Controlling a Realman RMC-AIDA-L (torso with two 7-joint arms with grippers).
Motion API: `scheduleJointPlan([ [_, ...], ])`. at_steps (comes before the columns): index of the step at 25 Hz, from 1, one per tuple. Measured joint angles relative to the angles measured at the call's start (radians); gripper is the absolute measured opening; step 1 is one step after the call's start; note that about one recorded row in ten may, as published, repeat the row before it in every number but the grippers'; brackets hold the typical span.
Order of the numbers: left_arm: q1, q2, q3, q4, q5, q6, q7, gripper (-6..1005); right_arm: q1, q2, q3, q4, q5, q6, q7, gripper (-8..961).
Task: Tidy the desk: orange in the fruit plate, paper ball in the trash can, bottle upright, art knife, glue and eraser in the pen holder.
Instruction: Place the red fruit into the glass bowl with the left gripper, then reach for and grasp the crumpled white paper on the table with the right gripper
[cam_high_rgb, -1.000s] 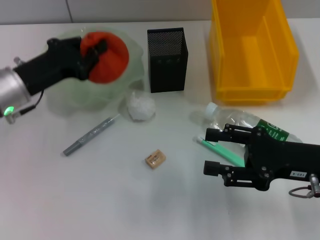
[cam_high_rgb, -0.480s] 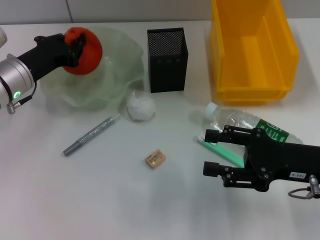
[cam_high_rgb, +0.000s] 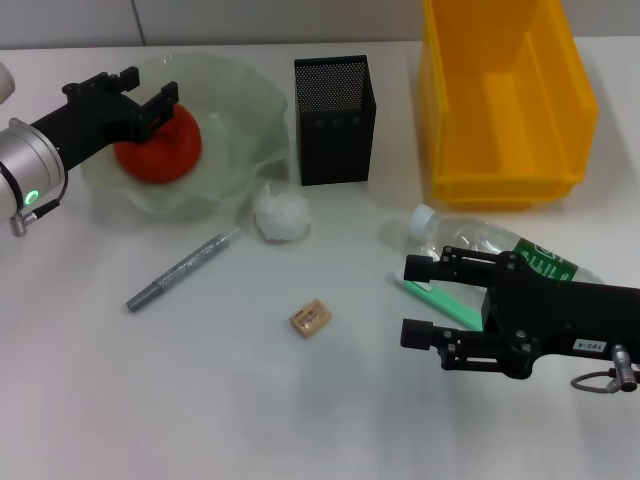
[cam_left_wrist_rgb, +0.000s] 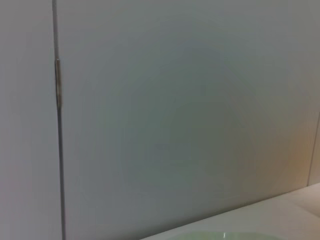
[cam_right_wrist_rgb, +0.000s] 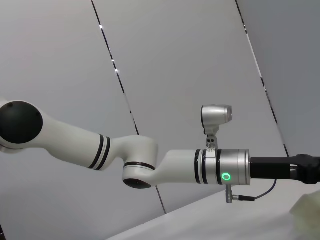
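Yellow trash can (cam_high_rgb: 505, 95): beyond the right pincer (cam_high_rgb: 425, 300), apart from it. Fruit plate (cam_high_rgb: 245, 130): under the left pincer (cam_high_rgb: 135, 95), which stands wide over the orange (cam_high_rgb: 160, 155) resting inside, released by appearance. Bottle (cam_high_rgb: 490, 245): lying flat just beyond the right pincer, which is open and empty; long axis crosswise, cap toward the pen holder (cam_high_rgb: 335, 120). Right arm is nearer. Paper ball (cam_high_rgb: 282, 213) and eraser (cam_high_rgb: 310, 318): on the counter (cam_high_rgb: 250, 400) between the arms.

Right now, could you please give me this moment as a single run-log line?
left pincer: open, over orange | orange: in plate | right pincer: open, beside lying bottle | paper ball, eraser: on desk
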Motion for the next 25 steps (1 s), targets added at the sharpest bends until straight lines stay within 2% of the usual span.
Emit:
scheduleJointPlan([
  [4,0.006,0.000,0.000,0.000,0.000,0.040,-0.001,677,0.000,0.000,0.000,0.000,0.000,0.002,0.000,739],
  [5,0.017,0.002,0.000,0.005,0.000,0.118,-0.008,738,0.000,0.000,0.000,0.000,0.001,0.008,0.000,739],
  [7,0.024,0.004,0.000,0.010,0.001,0.169,-0.008,740,0.000,0.000,0.000,0.000,0.012,0.026,0.000,739],
  [9,0.051,0.006,0.007,0.034,0.006,0.340,-0.005,742,0.000,0.001,-0.001,0.001,0.017,0.035,0.000,739],
  [10,0.084,0.006,0.024,0.060,0.008,0.528,-0.004,743,0.002,0.001,-0.001,0.009,0.025,0.055,0.000,739],
  [11,0.084,0.006,0.024,0.060,0.008,0.528,-0.004,744,0.002,0.001,-0.001,0.009,0.025,0.055,0.000,739],
  [15,0.146,0.012,0.073,0.095,0.025,0.806,-0.010,749,0.016,0.002,0.000,0.029,0.039,0.101,0.000,738],
  [17,0.146,0.012,0.073,0.095,0.025,0.806,-0.010,751,0.020,0.002,0.000,0.029,0.039,0.108,0.000,738],
  [18,0.177,0.013,0.115,0.125,0.043,0.895,-0.010,752,0.028,0.002,-0.001,0.030,0.039,0.117,0.000,738],
  [19,0.177,0.013,0.115,0.125,0.043,0.895,-0.010,752,0.038,0.001,-0.003,0.030,0.040,0.127,0.000,738],
  [20,0.249,0.013,0.213,0.183,0.087,0.963,-0.040,752,0.060,0.002,-0.008,0.031,0.040,0.146,0.012,738],
  [21,0.249,0.013,0.213,0.183,0.087,0.963,-0.040,752,0.060,0.002,-0.008,0.031,0.040,0.146,0.012,738],
  [25,0.284,0.013,0.226,0.170,0.107,0.968,-0.056,752,0.136,-0.002,-0.016,-0.012,0.031,0.202,0.133,738],
])
